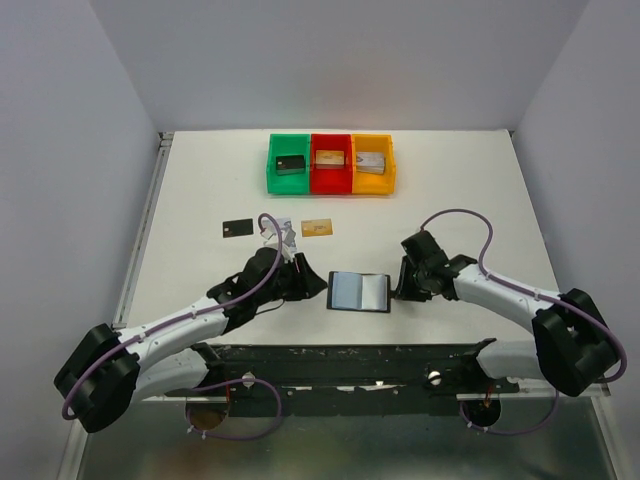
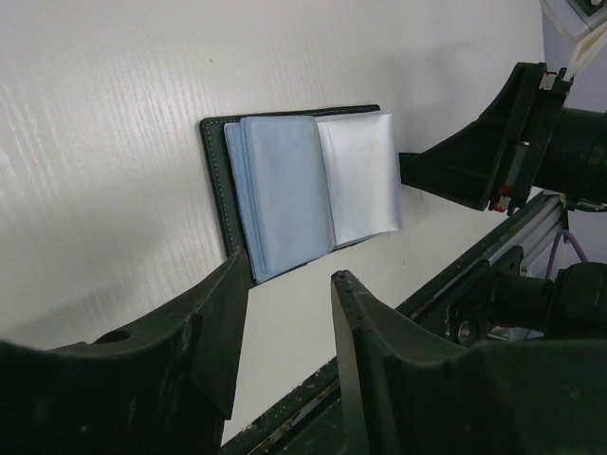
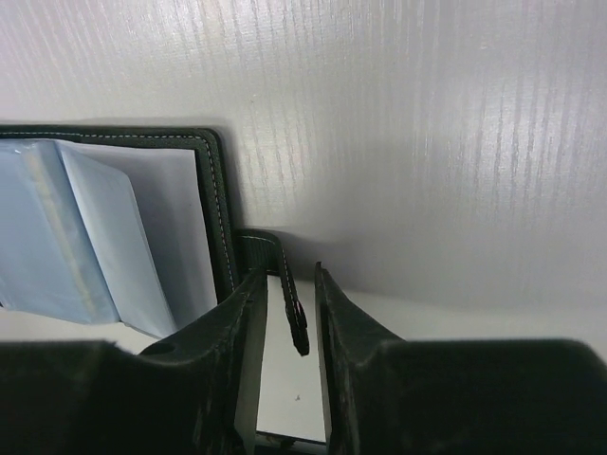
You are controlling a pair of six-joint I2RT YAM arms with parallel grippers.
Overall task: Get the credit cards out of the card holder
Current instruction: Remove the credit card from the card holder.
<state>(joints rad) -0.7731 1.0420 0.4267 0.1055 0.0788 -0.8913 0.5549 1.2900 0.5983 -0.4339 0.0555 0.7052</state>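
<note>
The card holder point(image 1: 360, 291) lies open and flat on the table between my two grippers, its blue-grey sleeves point(image 2: 285, 190) facing up. Its right half point(image 2: 360, 175) looks pale silver; I cannot tell whether a card sits in it. A black credit card point(image 1: 237, 228) and a tan-gold one point(image 1: 317, 228) lie on the table behind my left arm. My left gripper point(image 2: 290, 270) is open and empty, just left of the holder. My right gripper point(image 3: 288, 270) is open at the holder's right edge point(image 3: 213, 209), with the black closing strap point(image 3: 294, 313) hanging between its fingers, a gap on each side.
Green point(image 1: 290, 165), red point(image 1: 331, 165) and yellow point(image 1: 372, 165) bins stand in a row at the back, each with a block inside. A pale flat thing point(image 1: 283, 230) lies half under the left arm's cable. The metal rail point(image 1: 350, 362) runs along the near edge.
</note>
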